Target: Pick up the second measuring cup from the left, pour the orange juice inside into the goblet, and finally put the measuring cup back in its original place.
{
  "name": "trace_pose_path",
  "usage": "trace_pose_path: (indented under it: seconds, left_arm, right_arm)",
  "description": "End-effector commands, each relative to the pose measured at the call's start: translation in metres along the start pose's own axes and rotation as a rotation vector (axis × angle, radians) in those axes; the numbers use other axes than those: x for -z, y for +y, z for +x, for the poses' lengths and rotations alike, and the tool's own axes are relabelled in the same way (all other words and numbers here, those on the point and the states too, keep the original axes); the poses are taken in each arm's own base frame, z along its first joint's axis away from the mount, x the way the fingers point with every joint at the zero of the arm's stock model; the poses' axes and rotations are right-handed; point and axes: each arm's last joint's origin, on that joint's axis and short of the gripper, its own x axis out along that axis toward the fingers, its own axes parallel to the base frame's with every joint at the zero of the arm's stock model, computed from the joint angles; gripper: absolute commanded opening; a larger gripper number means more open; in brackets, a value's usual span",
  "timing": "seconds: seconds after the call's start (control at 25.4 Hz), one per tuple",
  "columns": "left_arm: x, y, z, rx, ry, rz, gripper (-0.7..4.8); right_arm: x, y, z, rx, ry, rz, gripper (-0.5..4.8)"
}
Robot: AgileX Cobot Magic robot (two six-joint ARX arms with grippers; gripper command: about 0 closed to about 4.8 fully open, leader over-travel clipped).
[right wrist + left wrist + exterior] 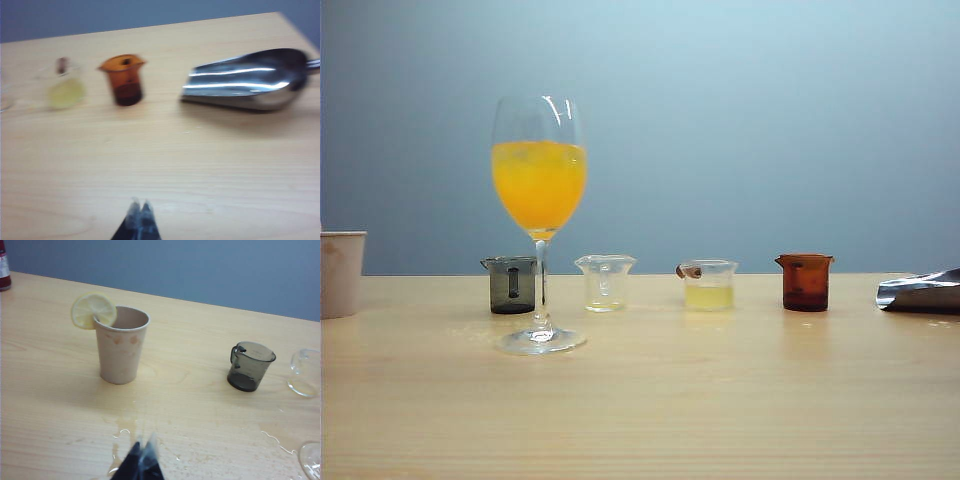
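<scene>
The goblet (539, 180) stands on the wooden table, its bowl holding orange juice (539, 190). Its foot (312, 460) shows at the edge of the left wrist view. Just right of it and further back, the second measuring cup (605, 283) (304, 372) sits upright, clear and nearly empty. Neither arm shows in the exterior view. My left gripper (142, 446) is shut on nothing above a wet patch of table, well short of the cups. My right gripper (140, 203) is also shut and empty, over bare wood in front of the right-hand cups.
A smoky grey cup (512, 285) (248, 366) is leftmost in the row. Right of the clear cup come one with pale yellow liquid (709, 285) (65, 90) and an amber one (806, 281) (124, 79). A metal scoop (250, 80) lies far right. A beige cup with a lemon slice (121, 345) stands far left.
</scene>
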Motion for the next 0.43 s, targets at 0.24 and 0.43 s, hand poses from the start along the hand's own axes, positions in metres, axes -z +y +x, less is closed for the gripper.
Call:
trace_pose_path:
  seconds: [0.24, 0.43]
  left_arm:
    - [-0.0015, -0.0002, -0.0002, 0.0, -0.007, 0.001, -0.03]
    - [-0.0015, -0.0002, -0.0002, -0.001, -0.007, 0.001, -0.03]
  right_arm:
    - [-0.0003, -0.0088, 0.0001, 0.089, -0.019, 0.017, -0.03]
    - [-0.0004, -0.0088, 0.0001, 0.088, -0.019, 0.017, -0.04]
